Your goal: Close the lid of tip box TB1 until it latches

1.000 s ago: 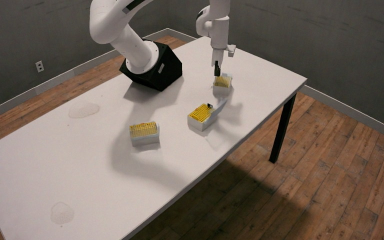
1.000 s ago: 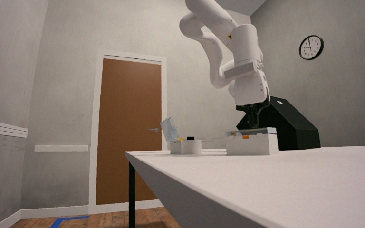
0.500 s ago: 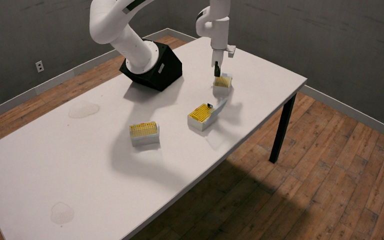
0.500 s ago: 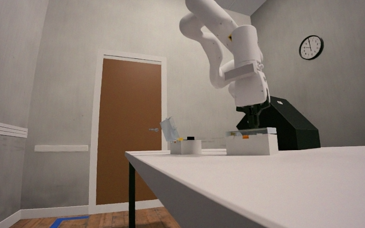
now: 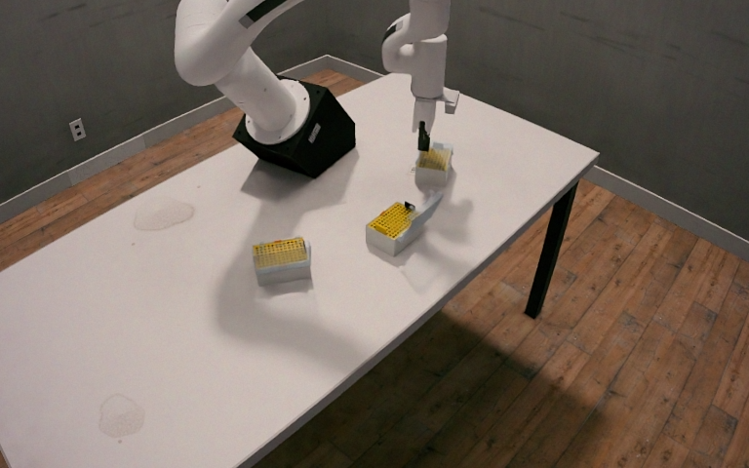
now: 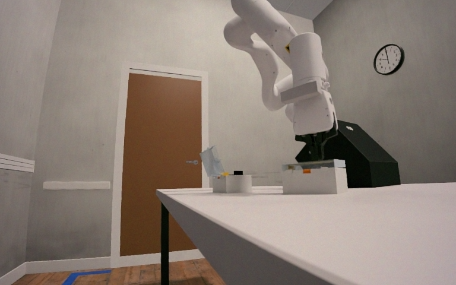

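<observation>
TB1 [image 5: 434, 164] lies directly under my closed, empty pincer [image 5: 423, 144], which touches its lid [image 6: 314, 164] from above.

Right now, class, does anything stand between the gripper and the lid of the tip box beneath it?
Nothing visible does. The shut gripper is down at the lid, which lies nearly flat on its tip box; the middle box and nearest box stand apart.

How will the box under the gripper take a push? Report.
The box looks small and light, so it may slide. The shut gripper sits near one edge, so tipping seems possible. Its thin lid may flex.
</observation>
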